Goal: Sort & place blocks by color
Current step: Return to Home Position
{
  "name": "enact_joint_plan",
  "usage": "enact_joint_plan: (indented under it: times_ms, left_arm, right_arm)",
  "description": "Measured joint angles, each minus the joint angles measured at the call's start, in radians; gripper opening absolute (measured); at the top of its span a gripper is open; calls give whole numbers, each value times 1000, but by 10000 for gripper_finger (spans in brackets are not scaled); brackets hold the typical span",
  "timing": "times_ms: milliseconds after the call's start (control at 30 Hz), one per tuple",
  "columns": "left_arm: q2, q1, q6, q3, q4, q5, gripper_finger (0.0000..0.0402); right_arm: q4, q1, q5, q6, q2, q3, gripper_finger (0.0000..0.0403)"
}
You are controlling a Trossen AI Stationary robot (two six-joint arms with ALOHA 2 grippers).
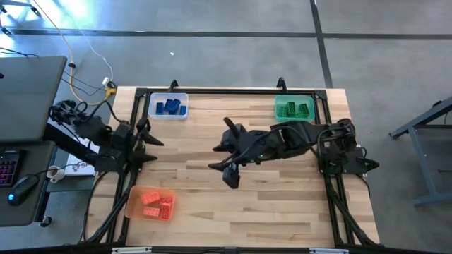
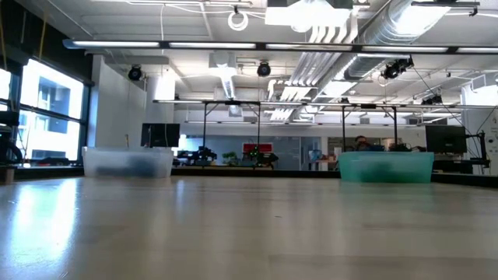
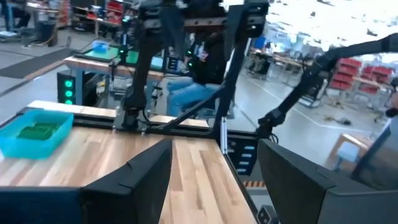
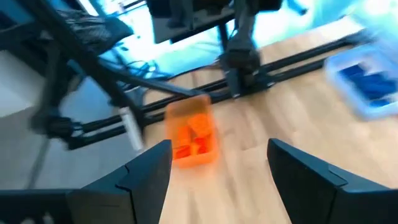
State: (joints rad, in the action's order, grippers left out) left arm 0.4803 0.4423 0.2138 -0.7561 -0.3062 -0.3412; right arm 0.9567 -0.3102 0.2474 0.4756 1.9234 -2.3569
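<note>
Blocks sorted by colour into three trays on a pale wooden table (image 1: 233, 204) edged by a black frame (image 1: 212, 90): blue blocks (image 1: 169, 106) in the clear tray (image 1: 152, 99) at the high view's upper left corner, green blocks (image 1: 294, 109) in the green tray (image 1: 277, 106) at its upper right corner, orange blocks (image 1: 157, 203) in the orange tray (image 1: 134, 204) at the lower left edge. Right arm (image 1: 296, 137) stretched from its base on the table's right side out over the middle of the board, held high. Left arm (image 1: 99, 144) drawn back at the left edge, between the clear and orange trays. Right gripper (image 1: 219, 156) aimed toward the orange tray but well apart from all three, fingers (image 4: 143, 177) spread wide, nothing between them. Left gripper (image 1: 150, 147) just inside the frame rail, facing across the table toward the green tray, fingers (image 3: 134, 180) likewise parted and empty, bare wood in the gap. From table height, only the clear and green trays in sight, no arm in the way. Off the table to the left, a laptop (image 1: 28, 92), a keyboard (image 1: 7, 169) with pink-lit keys, a mouse (image 1: 21, 187), a yellow cable (image 1: 70, 53) and a white slip (image 1: 76, 168) with print too small to read.
</note>
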Motion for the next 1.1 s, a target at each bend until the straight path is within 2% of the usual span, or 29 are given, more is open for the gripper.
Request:
enact_joint_plan:
  times_ms: [100, 300, 467, 567, 700, 900, 1100]
  left_arm:
    - [-68, 0, 19, 84, 35, -15, 224]
    - [-229, 0, 107, 349, 224, -14, 224]
    - [-352, 0, 215, 508, 262, 2, 224]
    - [-408, 0, 228, 577, 284, 5, 224]
    - [-465, 0, 188, 630, 313, -13, 224]
    - [-476, -18, 91, 669, 300, -134, 224]
    - [-476, -88, 97, 707, 251, -165, 220]
  right_arm:
    - [6, -14, 70, -29, -3, 0, 252]
    - [80, -9, 90, -54, -17, 0, 252]
    - [169, 23, 99, -52, -37, 0, 252]
    - [178, 42, 127, -55, -52, 0, 252]
    - [202, 61, 118, -55, -72, 1, 252]
    - [268, 62, 153, -40, -150, 1, 252]
    - [352, 53, 293, -75, -266, 3, 252]
